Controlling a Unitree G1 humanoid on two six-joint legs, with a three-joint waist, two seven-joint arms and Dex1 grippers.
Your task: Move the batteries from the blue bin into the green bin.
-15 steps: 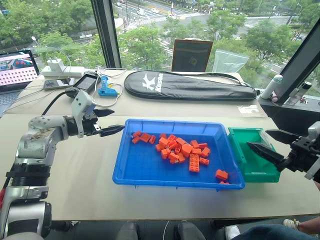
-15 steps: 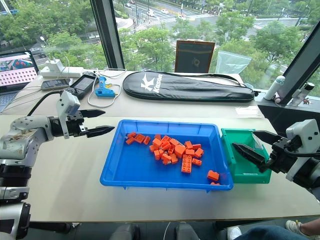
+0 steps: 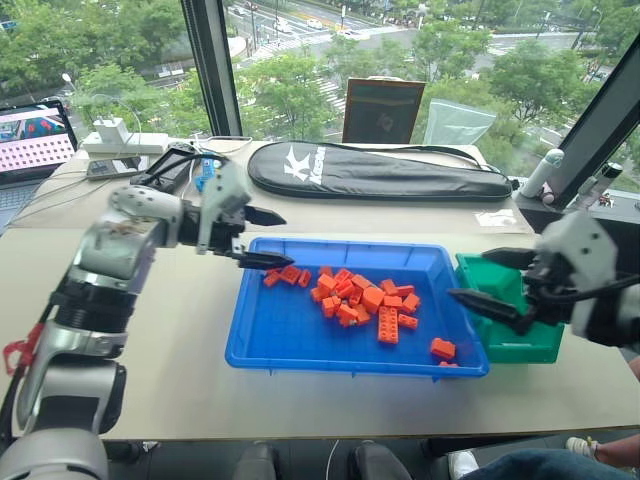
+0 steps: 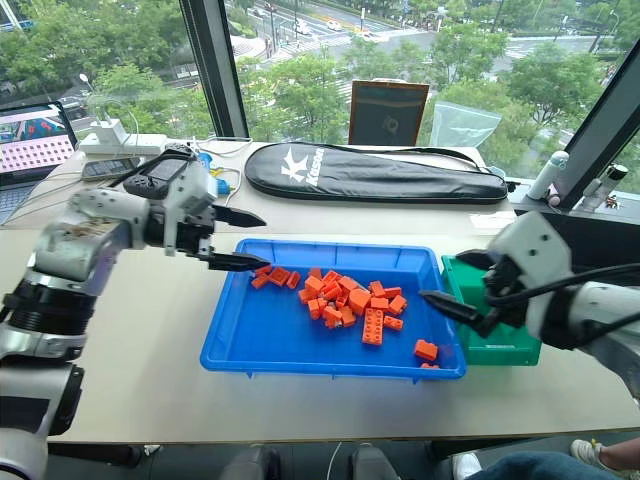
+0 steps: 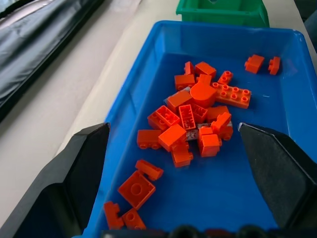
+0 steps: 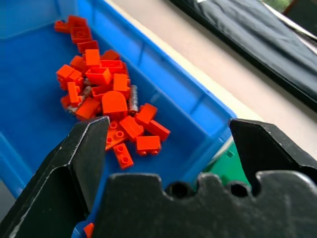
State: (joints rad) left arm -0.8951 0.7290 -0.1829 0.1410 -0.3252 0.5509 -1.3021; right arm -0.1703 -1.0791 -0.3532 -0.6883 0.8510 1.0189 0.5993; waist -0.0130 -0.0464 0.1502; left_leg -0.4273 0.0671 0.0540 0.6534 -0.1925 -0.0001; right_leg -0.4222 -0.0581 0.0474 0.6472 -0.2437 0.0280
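A: Where are the 2 pincers?
B: The left pincer (image 3: 262, 238) hangs spread over the blue bin (image 3: 290, 335)'s far-left corner; the right pincer (image 3: 487, 283) gapes above the seam with the green bin (image 3: 520, 343).
A: Contents?
B: Orange bricks (image 3: 362, 300) piled mid-tray.

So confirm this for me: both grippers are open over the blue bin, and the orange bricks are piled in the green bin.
One thing is wrong: the orange bricks lie in the blue bin, not the green bin, as the left eye view shows. The rest holds: the left gripper and right gripper are both open over the blue bin.
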